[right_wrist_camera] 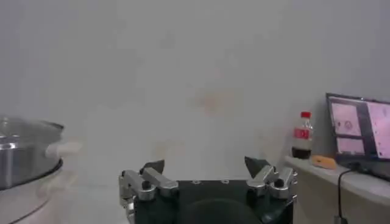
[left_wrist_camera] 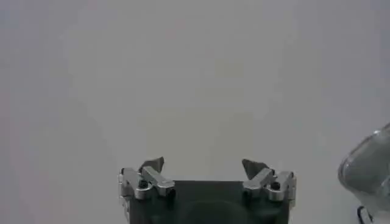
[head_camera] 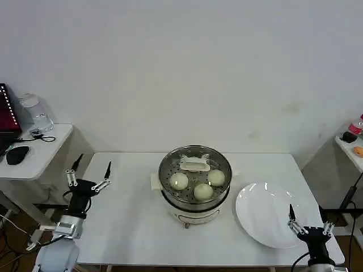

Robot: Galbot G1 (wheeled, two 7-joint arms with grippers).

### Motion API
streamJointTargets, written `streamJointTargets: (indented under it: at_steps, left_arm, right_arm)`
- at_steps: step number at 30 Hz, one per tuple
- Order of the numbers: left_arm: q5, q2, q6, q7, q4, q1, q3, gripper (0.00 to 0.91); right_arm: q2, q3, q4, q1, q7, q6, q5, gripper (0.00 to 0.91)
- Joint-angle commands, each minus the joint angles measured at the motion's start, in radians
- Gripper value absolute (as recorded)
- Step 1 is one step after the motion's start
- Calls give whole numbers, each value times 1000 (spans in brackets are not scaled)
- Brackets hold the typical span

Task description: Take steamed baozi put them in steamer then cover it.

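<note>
The steamer (head_camera: 194,211) stands at the middle of the white table, shiny steel on a white base. The cover (head_camera: 170,164), clear glass with a pale oblong handle (head_camera: 194,165), lies on top of it. Through the glass I see three steamed baozi (head_camera: 178,181) (head_camera: 203,191) (head_camera: 215,177) on the perforated tray. My left gripper (head_camera: 93,161) (left_wrist_camera: 208,163) is raised at the table's left edge, open and holding nothing. My right gripper (head_camera: 309,220) (right_wrist_camera: 207,163) is open and holding nothing at the front right corner, by the plate. The steamer (right_wrist_camera: 24,161) with its cover (right_wrist_camera: 18,129) shows to one side in the right wrist view.
A flat white plate (head_camera: 266,218) lies bare to the right of the steamer. A side table (head_camera: 39,158) on the left carries a glass jar (head_camera: 35,113) (left_wrist_camera: 368,170), a mouse and cables. On the right a shelf (right_wrist_camera: 341,176) holds a bottle (right_wrist_camera: 303,135) and a laptop (right_wrist_camera: 359,131).
</note>
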Motion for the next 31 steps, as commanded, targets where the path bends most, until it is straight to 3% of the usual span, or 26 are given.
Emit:
streamJointTargets:
  at_steps: [1, 8, 31]
  left_arm:
    - [-169, -28, -170, 91, 110, 74, -100, 907]
    - [-170, -34, -213, 120, 121, 101, -96, 907]
    - [-169, -44, -213, 141, 125, 132, -103, 907]
  right_arm:
    - [-7, -12, -4, 7, -2, -14, -8, 907]
    - [0, -21, -9, 8, 0, -10, -21, 907]
    - [1, -28, 1, 7, -7, -11, -11, 907]
